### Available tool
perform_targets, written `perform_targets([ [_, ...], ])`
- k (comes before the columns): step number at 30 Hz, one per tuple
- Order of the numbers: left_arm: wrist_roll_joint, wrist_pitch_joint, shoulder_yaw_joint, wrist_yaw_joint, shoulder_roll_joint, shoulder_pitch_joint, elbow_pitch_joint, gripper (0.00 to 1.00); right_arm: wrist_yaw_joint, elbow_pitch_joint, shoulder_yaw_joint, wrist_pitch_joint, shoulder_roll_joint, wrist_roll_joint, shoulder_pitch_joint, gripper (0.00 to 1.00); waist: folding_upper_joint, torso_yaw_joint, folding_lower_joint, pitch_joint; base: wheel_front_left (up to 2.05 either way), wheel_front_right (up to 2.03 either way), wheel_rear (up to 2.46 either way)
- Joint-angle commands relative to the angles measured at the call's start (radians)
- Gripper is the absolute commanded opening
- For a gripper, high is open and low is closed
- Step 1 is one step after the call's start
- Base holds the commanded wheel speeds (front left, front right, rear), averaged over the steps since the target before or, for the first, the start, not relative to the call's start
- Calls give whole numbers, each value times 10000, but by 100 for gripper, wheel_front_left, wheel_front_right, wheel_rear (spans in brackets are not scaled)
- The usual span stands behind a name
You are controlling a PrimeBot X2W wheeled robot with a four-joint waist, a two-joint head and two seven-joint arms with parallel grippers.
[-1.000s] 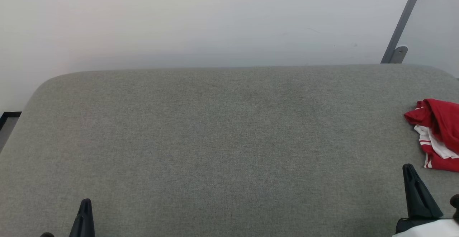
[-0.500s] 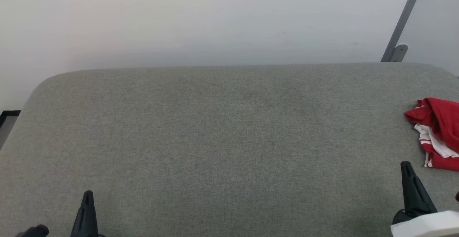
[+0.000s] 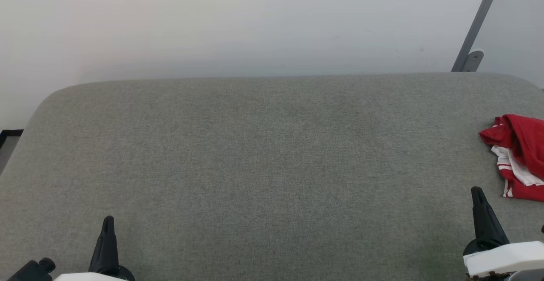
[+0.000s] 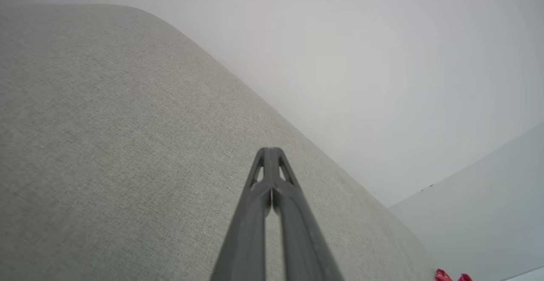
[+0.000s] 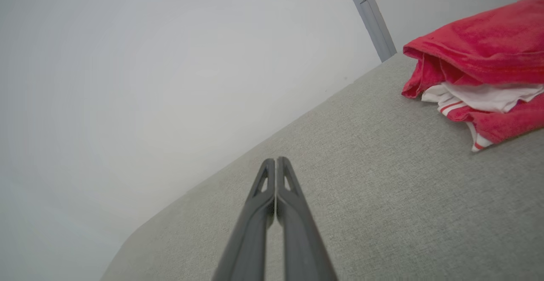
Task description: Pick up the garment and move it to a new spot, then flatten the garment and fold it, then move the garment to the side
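Observation:
The garment (image 3: 520, 153) lies crumpled at the right edge of the grey padded surface (image 3: 272, 166), bright red with white bands and red stripes showing underneath. The right wrist view has the garment (image 5: 480, 72) at its upper right, bunched in a heap. My right gripper (image 3: 478, 194) stands shut at the lower right, a short way in front of the garment and apart from it; its fingers (image 5: 276, 164) press together with nothing between them. My left gripper (image 3: 108, 221) is shut and empty at the lower left, far from the garment (image 4: 450, 276).
A pale wall (image 3: 255, 21) rises behind the padded surface. A grey slanted metal bar (image 3: 476, 26) with a bracket stands at the back right. At the far left edge a strip of dark floor trim (image 3: 8, 134) shows.
Both grippers have risen farther into the head view, fingers still shut. The whole picture has shifted slightly, so the camera moved. The garment lies as before.

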Motion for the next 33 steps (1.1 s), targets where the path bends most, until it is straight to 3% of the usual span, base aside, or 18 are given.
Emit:
perform_targets([
  [1,-387,81,15,-16,35,-313,-51,0,1,-90,-61,97,2,354,-319,0,0,-1,0,6,0,0,0],
  [33,-3674,1030,-9,-30,-171,-1136,342,0,1,307,-179,1052,497,3654,-903,0,0,-25,0,135,0,0,0],
])
